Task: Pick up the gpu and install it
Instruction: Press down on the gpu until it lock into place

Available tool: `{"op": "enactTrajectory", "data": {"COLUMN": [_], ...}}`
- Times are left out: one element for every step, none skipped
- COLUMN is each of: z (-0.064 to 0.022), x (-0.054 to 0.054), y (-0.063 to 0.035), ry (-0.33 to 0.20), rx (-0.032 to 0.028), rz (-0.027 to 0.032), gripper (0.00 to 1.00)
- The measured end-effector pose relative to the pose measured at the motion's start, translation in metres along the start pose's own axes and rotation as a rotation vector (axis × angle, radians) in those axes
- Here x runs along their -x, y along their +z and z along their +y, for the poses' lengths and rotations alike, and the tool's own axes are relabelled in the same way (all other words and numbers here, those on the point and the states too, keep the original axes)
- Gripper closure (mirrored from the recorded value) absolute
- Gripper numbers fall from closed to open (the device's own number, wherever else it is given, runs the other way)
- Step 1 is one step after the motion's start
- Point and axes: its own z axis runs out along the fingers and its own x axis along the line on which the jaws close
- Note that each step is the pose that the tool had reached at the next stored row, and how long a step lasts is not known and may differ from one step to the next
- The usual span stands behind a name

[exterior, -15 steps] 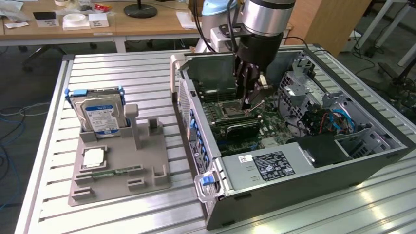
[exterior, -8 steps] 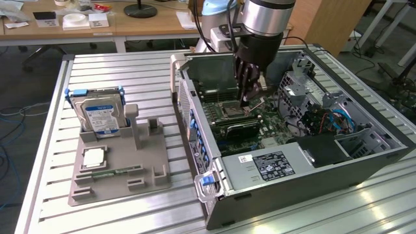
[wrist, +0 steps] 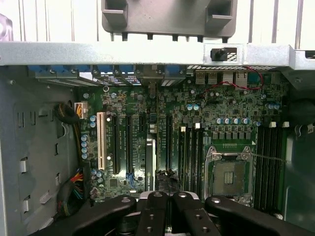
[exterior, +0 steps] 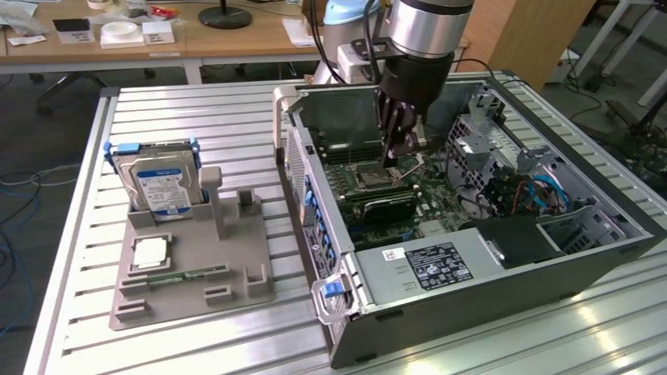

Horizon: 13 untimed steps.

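The gpu [exterior: 383, 205] is a dark flat card standing on its edge on the green motherboard [exterior: 417, 183] inside the open computer case [exterior: 490, 273]. In the wrist view the gpu [wrist: 149, 164] appears edge-on as a thin strip between the long slots. My gripper [exterior: 393, 158] hangs inside the case above the motherboard, a little beyond the card and apart from it. Its black fingers [wrist: 156, 211] lie pressed together, and the gripper [wrist: 167, 194] is shut with nothing seen between them.
The case's metal walls and a drive cage [exterior: 490, 144] with cables surround the gripper. The bare processor socket [wrist: 227, 169] lies beside the card. On the exterior view's left, a grey holder [exterior: 193, 269] carries a hard drive [exterior: 158, 186], a silver chip [exterior: 149, 251] and a memory stick [exterior: 186, 275].
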Motion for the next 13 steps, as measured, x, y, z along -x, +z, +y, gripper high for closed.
{"op": "enactTrajectory", "data": {"z": [0.0000,0.0000,0.0000,0.0001,0.0001,0.0002,0.0002,0.0003,0.0003,0.0004,0.0004,0.0005,0.0005], "x": [0.000,0.000,0.000,0.000,0.000,0.000,0.000,0.000,0.000,0.000,0.000,0.000,0.000], "y": [0.0001,0.0010,0.0025,0.0042,0.0060,0.0078,0.0096,0.0115,0.0133,0.0151,0.0169,0.0187,0.0205], "ry": [0.000,0.000,0.000,0.000,0.000,0.000,0.000,0.000,0.000,0.000,0.000,0.000,0.000], "rx": [0.0000,-0.0002,-0.0002,-0.0001,-0.0001,-0.0001,0.0000,0.0000,0.0000,-0.0001,0.0000,0.0000,0.0000], "rz": [0.0000,-0.0003,-0.0003,-0.0001,-0.0001,-0.0001,-0.0001,-0.0001,-0.0001,-0.0001,0.0000,0.0000,0.0000], "gripper": [0.89,0.89,0.89,0.89,0.89,0.89,0.89,0.89,0.89,0.89,0.89,0.89,0.89]}}
